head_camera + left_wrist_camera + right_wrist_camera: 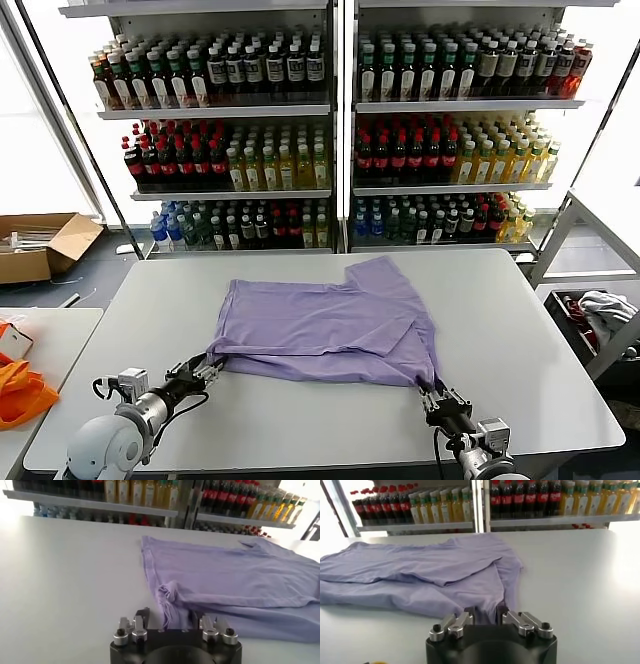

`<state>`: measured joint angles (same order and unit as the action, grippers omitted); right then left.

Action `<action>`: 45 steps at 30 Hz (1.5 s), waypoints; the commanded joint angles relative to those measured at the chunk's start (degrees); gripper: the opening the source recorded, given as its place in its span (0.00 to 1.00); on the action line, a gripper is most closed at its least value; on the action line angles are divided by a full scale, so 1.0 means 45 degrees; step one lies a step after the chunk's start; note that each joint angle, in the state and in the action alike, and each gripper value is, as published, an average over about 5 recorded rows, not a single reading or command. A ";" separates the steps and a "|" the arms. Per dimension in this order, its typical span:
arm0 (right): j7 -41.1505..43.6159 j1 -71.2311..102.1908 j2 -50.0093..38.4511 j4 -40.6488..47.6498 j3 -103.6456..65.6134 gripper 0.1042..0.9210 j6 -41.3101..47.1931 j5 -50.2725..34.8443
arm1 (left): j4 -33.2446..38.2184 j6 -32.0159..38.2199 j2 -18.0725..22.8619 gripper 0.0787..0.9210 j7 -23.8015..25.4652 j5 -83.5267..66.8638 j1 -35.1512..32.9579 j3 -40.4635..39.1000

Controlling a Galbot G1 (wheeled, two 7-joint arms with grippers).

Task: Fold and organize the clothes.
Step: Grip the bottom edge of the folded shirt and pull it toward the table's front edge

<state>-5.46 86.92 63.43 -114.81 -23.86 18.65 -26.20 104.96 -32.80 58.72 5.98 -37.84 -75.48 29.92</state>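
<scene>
Lavender T-shirt (325, 325) is lying across the middle of the white table (540, 370), already doubled over once, with its long axis running side to side in front of me. One sleeve is poking out toward the drink shelves (330, 130) at the far right corner of the garment.

I am closing my claws on it at both near corners. My left claw (207, 369) is closing on the near-left corner, and the left wrist view is showing the cloth bunching into a small knot (169, 592) and running down between the closing fingers. My right claw (437, 397) is closing on the near-right corner; in the right wrist view a narrow tongue of fabric (487, 612) is disappearing between its fingers, which are closing on it.

What I am weighing for the coming move is direction. The whole shirt is lying away from both claws, toward the shelves, so the hem I am closing on is the edge nearest me, and the free far edge is straight ahead of each wrist. Neither arm is noticeably closer to the garment than the other; each is sitting right at its own corner, well apart from its partner along the shirt's length.

I am judging that a fold would mean carrying both corners forward together, keeping them level so the near edge is landing parallel to the far one.
</scene>
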 commanded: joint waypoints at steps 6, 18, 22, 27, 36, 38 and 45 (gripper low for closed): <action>0.0308 0.0152 -0.0206 -0.0017 -0.0311 0.00 0.0025 -0.0339 | 0.0488 -0.0031 0.0056 0.21 -0.0036 -0.0036 -0.0755 0.0080; 0.0640 0.1433 -0.0608 -0.0938 -0.1221 0.00 -0.0015 -0.0473 | 0.3066 -0.0023 -0.0190 0.03 -0.0053 0.0117 -0.3494 0.1181; 0.0845 0.2431 -0.0320 -0.1561 -0.1704 0.00 -0.0079 -0.0334 | 0.3895 0.0004 -0.0088 0.03 0.0027 0.0285 -0.4561 0.1684; 0.1121 0.4033 0.0343 -0.2510 -0.2227 0.00 -0.0284 0.0357 | 0.4612 -0.0016 0.0126 0.03 0.0114 0.0471 -0.5467 0.2334; 0.1621 0.5846 0.0881 -0.3245 -0.2703 0.00 -0.0623 0.1314 | 0.5285 -0.0037 -0.0424 0.03 0.0122 0.0661 -0.7028 0.3299; 0.1719 0.5908 0.0846 -0.3265 -0.2708 0.00 -0.0697 0.1357 | 0.5369 -0.0042 -0.0440 0.03 0.0139 0.0686 -0.7312 0.3467; 0.2006 0.5699 0.1123 -0.3467 -0.2721 0.02 -0.0642 0.1086 | 0.5735 -0.0050 -0.0310 0.05 0.0470 0.2385 -0.7742 0.3592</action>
<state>1.82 108.88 66.77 -128.10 -34.97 16.24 -22.03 127.26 -33.09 57.52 6.82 -34.16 -104.12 43.16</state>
